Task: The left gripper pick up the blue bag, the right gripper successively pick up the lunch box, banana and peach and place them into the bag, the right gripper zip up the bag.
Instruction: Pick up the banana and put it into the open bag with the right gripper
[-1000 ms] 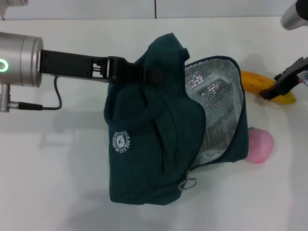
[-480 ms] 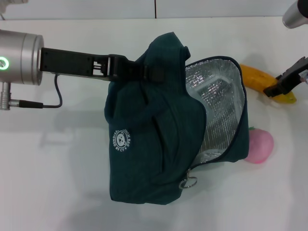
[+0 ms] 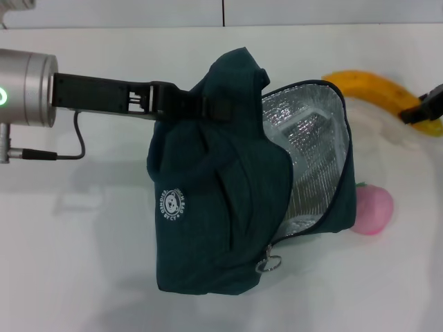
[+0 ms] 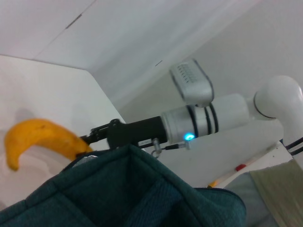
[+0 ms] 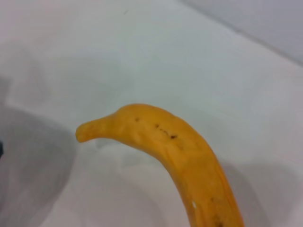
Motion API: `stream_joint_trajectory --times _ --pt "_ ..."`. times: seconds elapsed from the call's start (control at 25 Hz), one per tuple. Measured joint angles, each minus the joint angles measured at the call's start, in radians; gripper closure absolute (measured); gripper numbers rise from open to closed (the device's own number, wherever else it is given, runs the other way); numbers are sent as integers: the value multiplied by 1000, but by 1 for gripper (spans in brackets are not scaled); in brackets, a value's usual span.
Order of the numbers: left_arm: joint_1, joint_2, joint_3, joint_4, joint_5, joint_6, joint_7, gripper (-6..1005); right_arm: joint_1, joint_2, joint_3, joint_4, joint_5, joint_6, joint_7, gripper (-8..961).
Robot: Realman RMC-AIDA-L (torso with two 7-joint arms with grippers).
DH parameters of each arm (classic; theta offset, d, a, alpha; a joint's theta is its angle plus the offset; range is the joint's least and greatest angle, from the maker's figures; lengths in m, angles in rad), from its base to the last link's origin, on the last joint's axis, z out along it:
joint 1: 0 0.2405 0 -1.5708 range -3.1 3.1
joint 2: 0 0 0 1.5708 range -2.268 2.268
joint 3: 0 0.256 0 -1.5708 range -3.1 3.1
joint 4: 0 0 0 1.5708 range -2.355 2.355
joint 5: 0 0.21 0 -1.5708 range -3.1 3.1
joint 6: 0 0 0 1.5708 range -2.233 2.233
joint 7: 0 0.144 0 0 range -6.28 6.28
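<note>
Curved yellow banana (image 3: 377,88) pinched in right gripper (image 3: 423,111) jaws, left gripper (image 3: 181,104) jaws clamping blue bag (image 3: 221,187)

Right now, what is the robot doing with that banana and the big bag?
The left pincer holds the blue bag up by its top so its silver-lined mouth stays open. The right pincer grips one end of the banana and has lifted it off the table, beside the opening. The lunch box seems to be inside. The peach sits on the table against the bag.
</note>
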Motion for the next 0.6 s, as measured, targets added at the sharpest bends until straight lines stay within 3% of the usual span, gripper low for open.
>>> stream_joint_trajectory --times 0.32,0.6 --pt "28 3 0 3 -31 16 -1 948 -40 -7 109 -223 90 -165 -14 515" --pt "37 5 0 4 -53 28 0 948 -53 -17 118 -461 198 -382 -14 515"
